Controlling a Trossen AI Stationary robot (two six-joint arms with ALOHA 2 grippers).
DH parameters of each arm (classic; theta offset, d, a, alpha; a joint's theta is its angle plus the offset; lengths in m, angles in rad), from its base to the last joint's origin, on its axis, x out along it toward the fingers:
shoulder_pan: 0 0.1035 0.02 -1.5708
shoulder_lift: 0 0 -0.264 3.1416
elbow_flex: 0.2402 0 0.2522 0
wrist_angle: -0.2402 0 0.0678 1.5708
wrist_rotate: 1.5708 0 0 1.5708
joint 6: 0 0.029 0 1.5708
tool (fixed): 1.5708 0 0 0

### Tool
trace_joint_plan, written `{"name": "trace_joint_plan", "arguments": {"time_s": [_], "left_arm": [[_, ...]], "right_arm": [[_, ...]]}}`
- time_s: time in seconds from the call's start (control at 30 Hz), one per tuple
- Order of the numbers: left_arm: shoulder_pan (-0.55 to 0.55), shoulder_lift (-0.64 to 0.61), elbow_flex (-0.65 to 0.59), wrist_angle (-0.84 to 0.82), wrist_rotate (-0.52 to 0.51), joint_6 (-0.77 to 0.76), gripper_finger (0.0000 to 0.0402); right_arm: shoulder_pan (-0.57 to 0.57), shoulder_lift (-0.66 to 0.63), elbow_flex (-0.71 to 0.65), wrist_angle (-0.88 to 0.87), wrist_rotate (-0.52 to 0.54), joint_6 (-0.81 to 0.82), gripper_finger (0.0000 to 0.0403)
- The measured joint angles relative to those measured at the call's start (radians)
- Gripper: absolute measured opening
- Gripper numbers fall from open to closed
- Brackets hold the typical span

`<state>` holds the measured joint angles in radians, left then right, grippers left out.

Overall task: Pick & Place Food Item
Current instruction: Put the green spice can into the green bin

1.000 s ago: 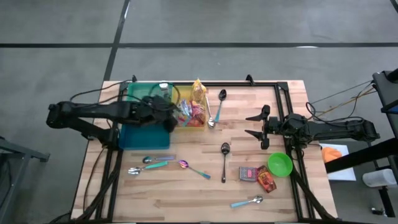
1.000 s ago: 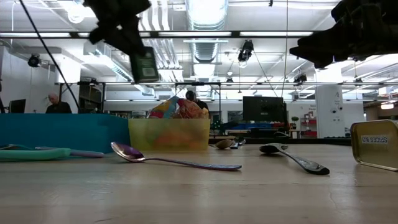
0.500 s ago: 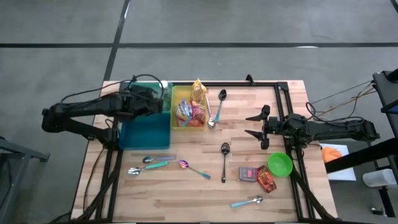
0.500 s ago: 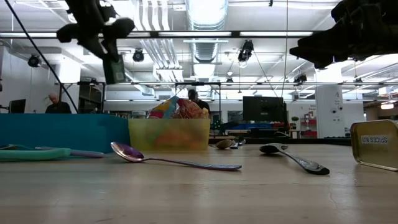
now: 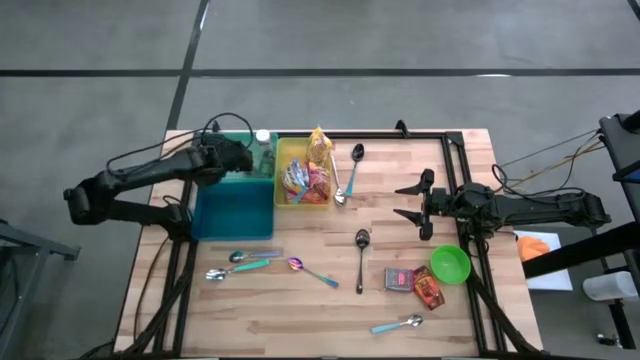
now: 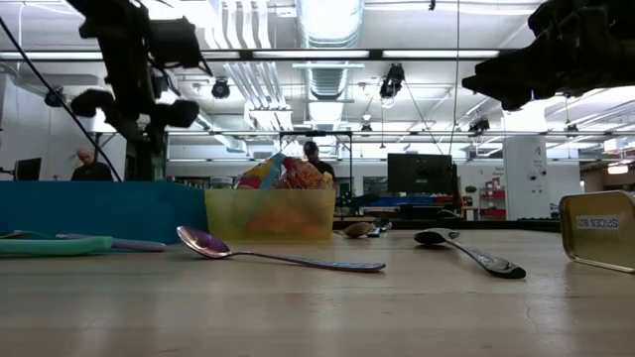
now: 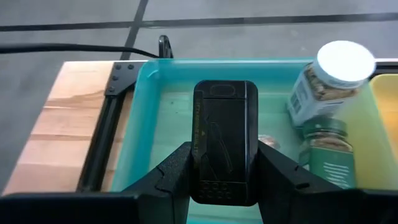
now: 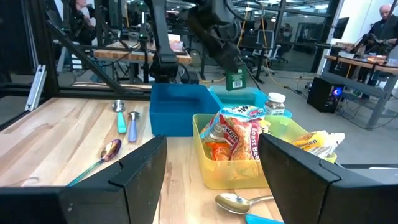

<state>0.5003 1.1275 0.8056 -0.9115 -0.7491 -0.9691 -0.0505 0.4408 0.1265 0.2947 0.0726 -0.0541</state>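
My left gripper (image 5: 236, 160) hangs over the far part of the teal bin (image 5: 235, 205), shut on a small dark green rectangular tin (image 7: 224, 130); the same tin shows in the right wrist view (image 8: 235, 79). Two spice jars (image 7: 329, 81) lie in the bin's far right corner. To the bin's right stands a yellow bin (image 5: 305, 182) with snack packets. My right gripper (image 5: 408, 201) waits open at the table's right, nothing between its fingers. My left gripper pinches the tin's two long sides (image 7: 198, 155) between its two fingers (image 7: 177, 171), at the end nearer the wrist. The fingers slant downward and lie along the tin. The tin is lifted clear above the teal bin's floor, its broad face toward the wrist camera.
Several spoons lie on the wood: one in the middle (image 5: 360, 255), a pair near the left front (image 5: 245, 262), one at the front (image 5: 398, 324). A green bowl (image 5: 450, 264) and two small tins (image 5: 412, 283) sit at the right front. A person (image 6: 91, 167) sits in the room beyond.
My left gripper has swung with the tin from over the yellow bin's left edge toward the table's left and far edge, over the teal bin. It has sunk and rolled, and the tin has turned with it while staying in the hold.
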Motion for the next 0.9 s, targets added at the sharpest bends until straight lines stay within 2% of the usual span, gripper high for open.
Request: {"name": "trace_joint_plan", "arguments": {"time_s": [0.13,0.43,0.6,0.9], "left_arm": [[0.064,0.000,-0.079,0.141,0.026,0.087,0.0133],[0.200,0.000,-0.226,0.340,0.180,0.211,0.0133],[0.253,0.000,-0.256,0.366,0.228,0.222,0.0133],[0.257,0.000,-0.256,0.398,0.257,0.286,0.0134]], "right_arm": [[0.000,0.000,0.000,0.000,0.000,-0.001,0.0251],[0.000,0.000,0.000,0.000,0.000,-0.001,0.0251],[0.000,0.000,0.000,-0.001,0.000,-0.001,0.0251],[0.000,0.000,0.000,-0.001,0.000,-0.001,0.0251]]}}
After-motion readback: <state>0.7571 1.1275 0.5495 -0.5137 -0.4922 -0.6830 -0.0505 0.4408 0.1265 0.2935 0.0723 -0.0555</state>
